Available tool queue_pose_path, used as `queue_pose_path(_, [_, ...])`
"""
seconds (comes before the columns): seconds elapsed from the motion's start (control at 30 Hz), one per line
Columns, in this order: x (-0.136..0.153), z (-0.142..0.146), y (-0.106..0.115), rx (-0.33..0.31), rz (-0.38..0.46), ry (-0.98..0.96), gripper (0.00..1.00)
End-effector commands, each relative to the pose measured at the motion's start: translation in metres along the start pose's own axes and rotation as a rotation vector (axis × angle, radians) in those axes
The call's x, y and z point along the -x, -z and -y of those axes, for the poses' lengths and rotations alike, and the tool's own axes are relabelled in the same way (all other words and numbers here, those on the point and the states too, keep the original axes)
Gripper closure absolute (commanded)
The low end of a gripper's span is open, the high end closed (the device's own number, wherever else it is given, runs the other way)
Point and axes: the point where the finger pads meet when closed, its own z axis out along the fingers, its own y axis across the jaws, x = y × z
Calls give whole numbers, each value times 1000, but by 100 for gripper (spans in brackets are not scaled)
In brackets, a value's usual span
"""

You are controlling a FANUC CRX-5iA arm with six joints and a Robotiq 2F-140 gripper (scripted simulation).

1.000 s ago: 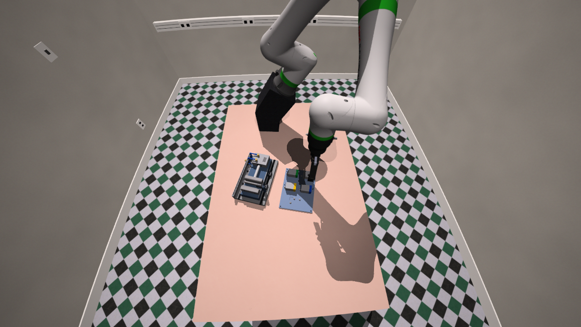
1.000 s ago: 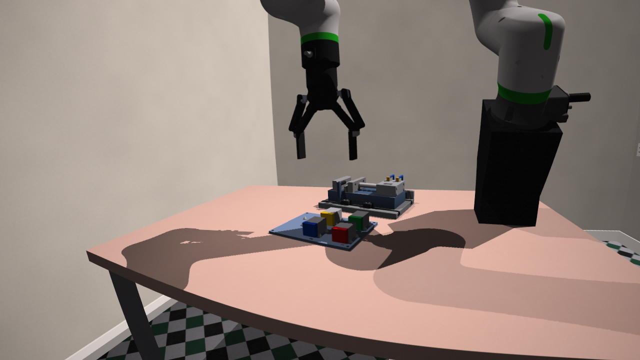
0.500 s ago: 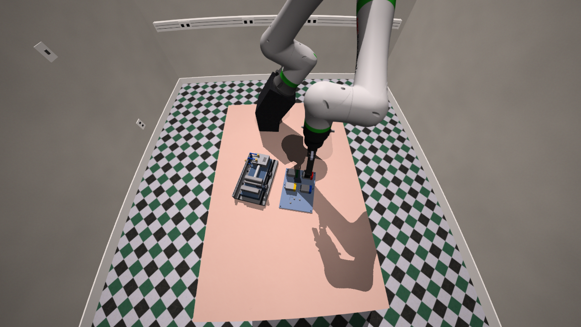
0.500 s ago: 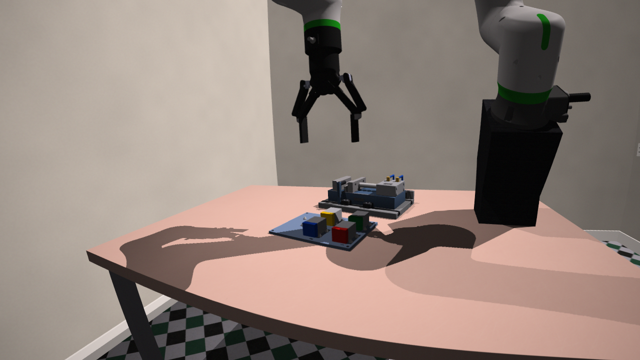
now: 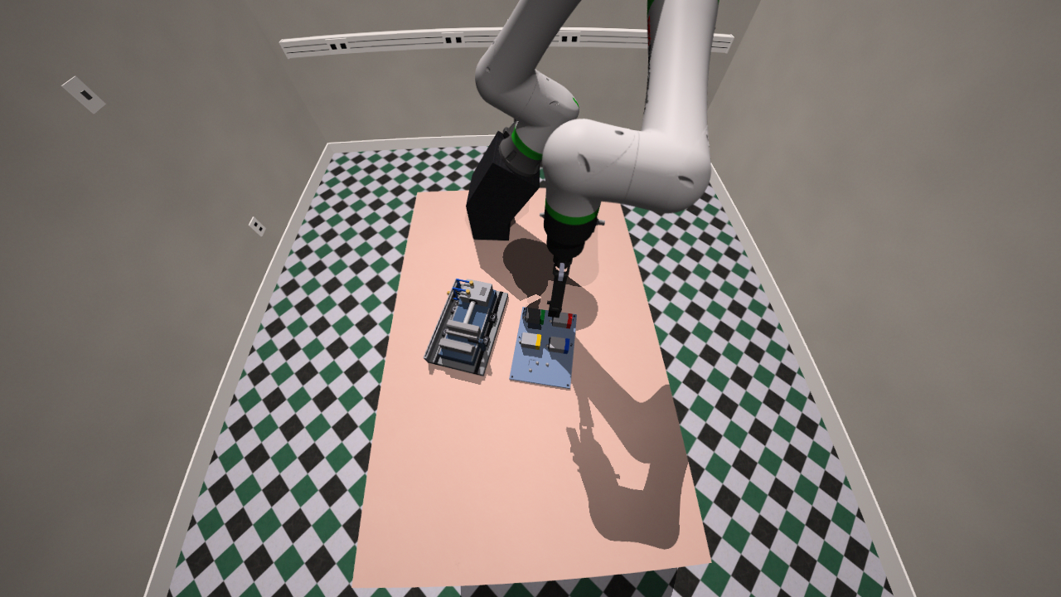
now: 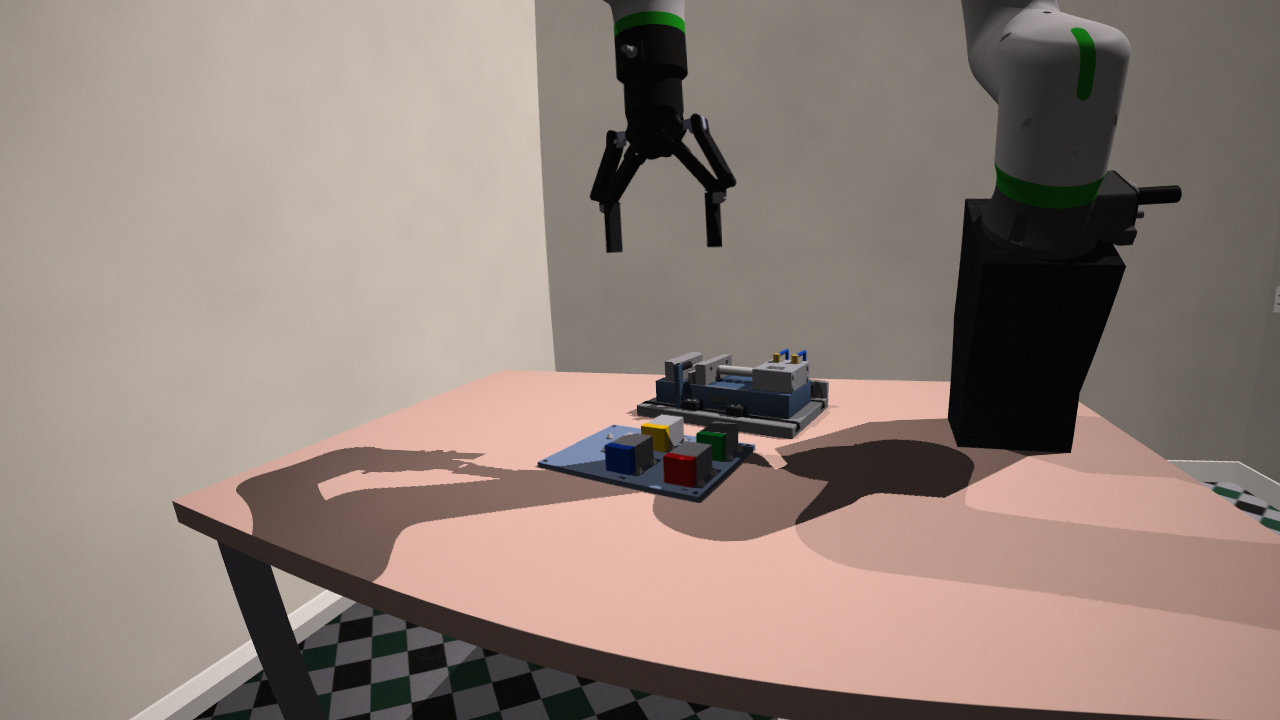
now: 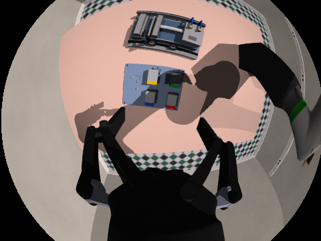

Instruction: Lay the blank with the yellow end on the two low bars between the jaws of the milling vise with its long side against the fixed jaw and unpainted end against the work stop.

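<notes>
My gripper [image 6: 663, 249] [image 7: 162, 118] is open and empty, high above the plate. The blank with the yellow end [image 5: 530, 341] [image 6: 663, 433] [image 7: 152, 76] lies on the blue plate [image 5: 523, 373] [image 6: 572, 452] [image 7: 130, 97]. Its yellow end faces away from the milling vise [image 5: 467, 327] [image 6: 733, 394] [image 7: 167, 35]. The vise stands beside the plate. Its hosed block [image 5: 480, 290] [image 6: 780, 374] [image 7: 192, 34] is at one end, and the fixed jaw [image 5: 457, 346] [image 7: 141, 25] is at the other. No blank shows between the jaws. The work stop and low bars are not clear.
The blank with the blue end [image 5: 559, 344] [image 6: 629, 454] [image 7: 150, 96], the one with the red end [image 6: 687, 464] [image 7: 172, 100] and the one with the green end [image 6: 717, 441] [image 7: 175, 79] stand on the same plate. Small pins stick up at its other side. The black robot base [image 5: 498, 194] [image 6: 1029, 349] stands behind.
</notes>
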Motion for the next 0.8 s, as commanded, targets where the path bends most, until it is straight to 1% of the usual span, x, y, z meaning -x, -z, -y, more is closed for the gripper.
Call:
queue_pose_path(0.0, [-4, 1, 9, -2, 0, 0, 0])
queue_pose_path(0.33, [-17, 2, 35, -1, 0, 0, 0])
queue_pose_path(0.77, [-14, 2, 29, -1, 0, 0, 0])
